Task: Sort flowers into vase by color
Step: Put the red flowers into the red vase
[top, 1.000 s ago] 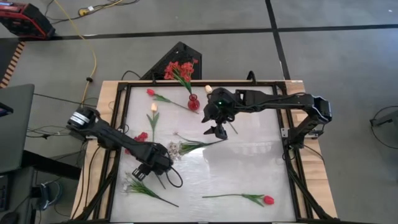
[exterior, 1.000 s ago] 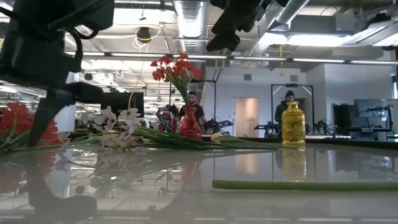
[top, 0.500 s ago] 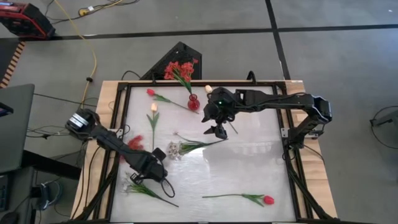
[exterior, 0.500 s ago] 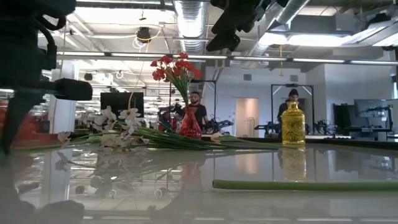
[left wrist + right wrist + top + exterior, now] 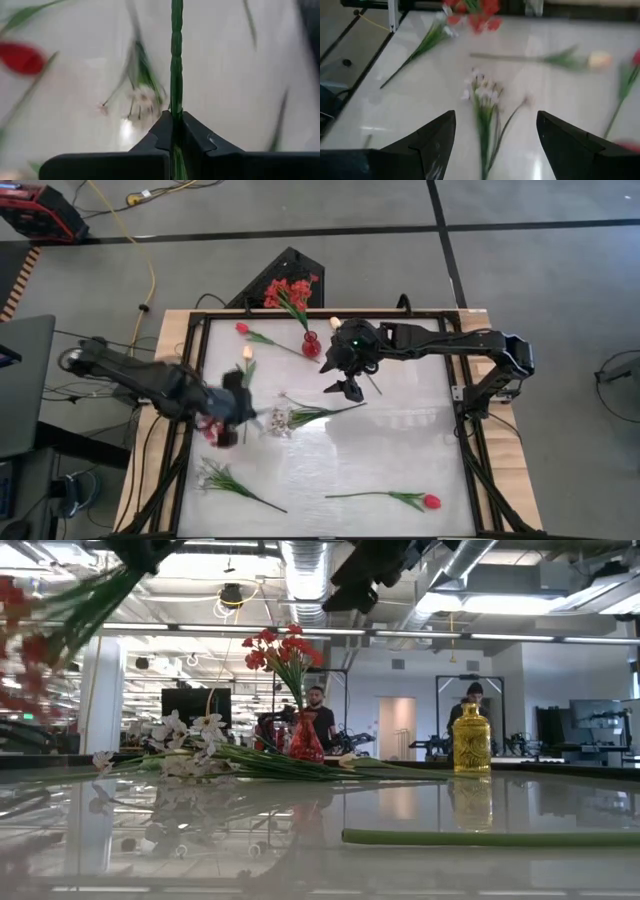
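Note:
My left gripper [image 5: 236,412] hangs above the table's left part, shut on the thin green stem [image 5: 175,60] of a red blossom cluster [image 5: 214,430]. In the low view the cluster [image 5: 22,650] shows high at the left. My right gripper [image 5: 345,387] hovers open over the table's far middle, near the red vase [image 5: 311,345], which holds red flowers [image 5: 290,292]. A white spray [image 5: 481,95] lies on the table below the right gripper [image 5: 495,145]. A yellow vase [image 5: 472,740] stands at the far side. My left gripper pinches the red cluster's green stem [image 5: 175,107] between its two fingers, and the stem runs on straight past the fingertips. The flower is lifted clear of the table. Its stem [image 5: 95,600] slants down from the gripper to the red blossoms.
On the table lie a red tulip [image 5: 243,329], a cream tulip [image 5: 247,353], a white spray [image 5: 281,420] with a long stem, another white spray [image 5: 215,475] near the front left and a red tulip [image 5: 431,501] at the front right. People stand in the room beyond.
My left gripper has shut on the red cluster's stem near the table's front left. It has then risen and swung toward the far edge. The cluster, which lay on the table, is now lifted clear.

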Controlling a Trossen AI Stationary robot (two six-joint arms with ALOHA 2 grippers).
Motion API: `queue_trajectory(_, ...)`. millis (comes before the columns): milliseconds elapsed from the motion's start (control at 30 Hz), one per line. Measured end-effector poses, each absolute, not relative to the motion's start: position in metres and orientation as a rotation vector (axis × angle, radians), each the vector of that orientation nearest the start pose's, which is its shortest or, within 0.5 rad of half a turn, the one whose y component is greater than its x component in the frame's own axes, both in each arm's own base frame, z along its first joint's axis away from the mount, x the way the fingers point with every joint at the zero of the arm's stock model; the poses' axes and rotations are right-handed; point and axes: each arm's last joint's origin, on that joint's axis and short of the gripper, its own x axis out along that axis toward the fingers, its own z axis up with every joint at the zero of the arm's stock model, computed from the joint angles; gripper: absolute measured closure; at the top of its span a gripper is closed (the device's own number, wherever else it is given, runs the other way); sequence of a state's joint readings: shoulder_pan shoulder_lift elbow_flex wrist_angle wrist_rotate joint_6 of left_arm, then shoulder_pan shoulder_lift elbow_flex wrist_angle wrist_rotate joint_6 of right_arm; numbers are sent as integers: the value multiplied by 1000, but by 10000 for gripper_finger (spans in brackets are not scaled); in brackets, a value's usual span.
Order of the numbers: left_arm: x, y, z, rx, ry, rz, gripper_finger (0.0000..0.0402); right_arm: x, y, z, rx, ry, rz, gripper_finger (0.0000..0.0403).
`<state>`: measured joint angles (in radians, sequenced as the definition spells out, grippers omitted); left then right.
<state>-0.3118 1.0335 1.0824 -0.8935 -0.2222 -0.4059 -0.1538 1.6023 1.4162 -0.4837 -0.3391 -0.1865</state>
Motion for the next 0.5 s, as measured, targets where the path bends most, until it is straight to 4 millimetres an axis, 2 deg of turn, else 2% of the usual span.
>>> queue_trajectory(100,167,-31,341,-554,704,284,396,355,-39,328,-174,551,289,98)
queue_trajectory(233,160,-13,332,-970,671,385,396,362,-24,335,-485,441,294,98)
queue_trajectory(333,166,-9,322,-1140,666,350,396,371,-13,339,-730,352,257,99)
queue_trajectory(433,183,-8,315,-1231,606,280,396,382,-7,341,-918,239,254,99)
queue_trajectory(500,196,-6,309,-1291,572,236,396,384,-5,339,-995,229,258,99)
